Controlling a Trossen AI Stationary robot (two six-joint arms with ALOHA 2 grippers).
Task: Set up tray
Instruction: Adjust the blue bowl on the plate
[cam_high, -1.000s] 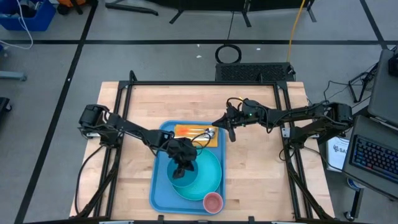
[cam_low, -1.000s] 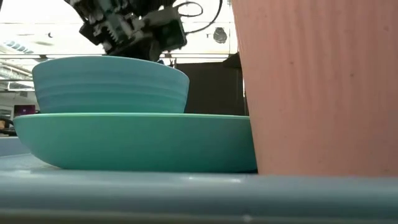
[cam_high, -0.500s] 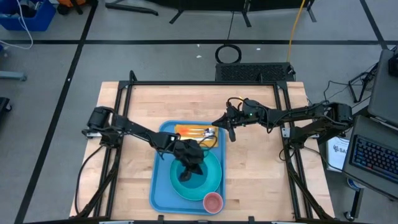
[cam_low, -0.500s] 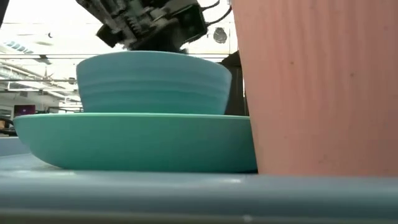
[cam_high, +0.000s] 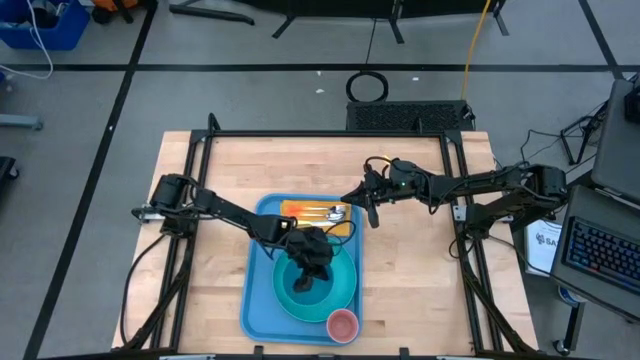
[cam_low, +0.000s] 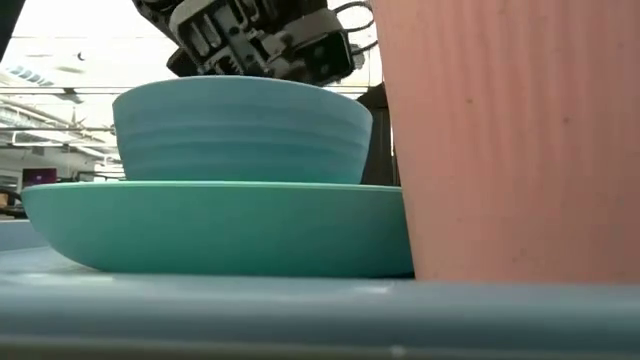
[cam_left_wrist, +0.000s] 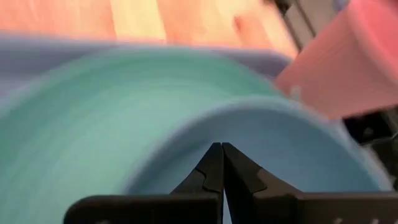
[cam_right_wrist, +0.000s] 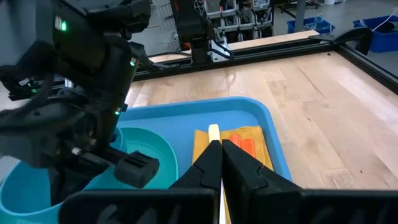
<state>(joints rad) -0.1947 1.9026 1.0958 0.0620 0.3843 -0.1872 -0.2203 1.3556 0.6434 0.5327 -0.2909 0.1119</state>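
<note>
The light-blue tray (cam_high: 258, 292) lies on the wooden table. It holds a turquoise plate (cam_high: 340, 290), a pink cup (cam_high: 343, 324) at its near end, and an orange napkin (cam_high: 300, 211) with cutlery at its far end. A light-blue bowl (cam_low: 240, 130) stands upright in the plate, and my left gripper (cam_high: 313, 270) is shut with its fingertips inside it. My right gripper (cam_high: 373, 221) hangs shut over the table just right of the tray's far end, with nothing seen in it. My left gripper's two shut fingers reach inside the bowl, with no rim between them. The fingers slant down from the table's far left. The bowl stays upright. The plate's rim (cam_low: 210, 190) hides its base, so I cannot tell whether it rests on the plate.
Black frame rails (cam_high: 330, 134) run round the table. The pink cup (cam_low: 510, 140) stands close by the plate's near right side. Bare wood (cam_high: 420, 280) lies right of the tray and bare wood (cam_high: 215, 290) lies left of it.
My left gripper has moved toward the table's right edge and slightly lower, pushing the bowl along. The bowl has shifted from the plate's left part to near its middle and has stayed upright. The right arm has kept still.
</note>
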